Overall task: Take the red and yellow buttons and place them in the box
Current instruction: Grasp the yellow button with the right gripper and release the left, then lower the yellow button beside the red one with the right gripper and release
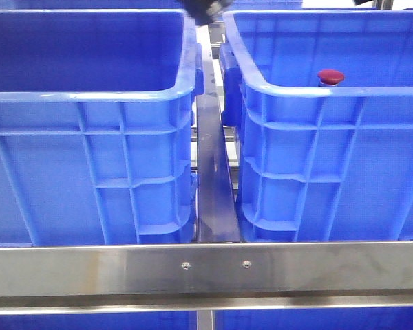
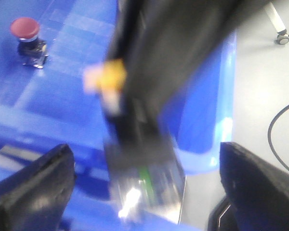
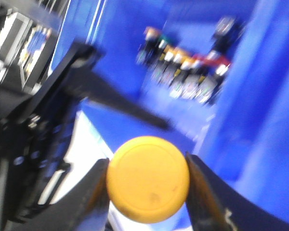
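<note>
- The right gripper [image 3: 147, 185] is pinching the yellow button [image 3: 148, 185] by its round cap, one finger pressed against each side; the cap faces the right wrist camera.
- The left gripper [image 2: 144, 183] has its two dark fingers [image 2: 31, 185] spread wide with the base of the yellow button between them.
- In the left wrist view the other arm [image 2: 154, 72] crosses in front, blurred, with a yellow patch at its side that I take to be the same held button.
- Behind the held button, in the right wrist view, a blurred row of other buttons [image 3: 188, 72] stands against a blue wall; their caps show different colours, orange, green, yellow and red among them.
- The red button [image 1: 330, 77] stands upright on the floor of the right-hand box [image 1: 310, 89], well back from its near wall; the left wrist view shows it with its cap up and nothing touching it.
- The left-hand box [image 1: 89, 96] shows no button in the part that is visible from the front.
- My reading: if the right-hand box is the target, the red half is done and the yellow one is in transit, leaving only its carry and release. I cannot tell from these views over which box the yellow button hangs.
</note>
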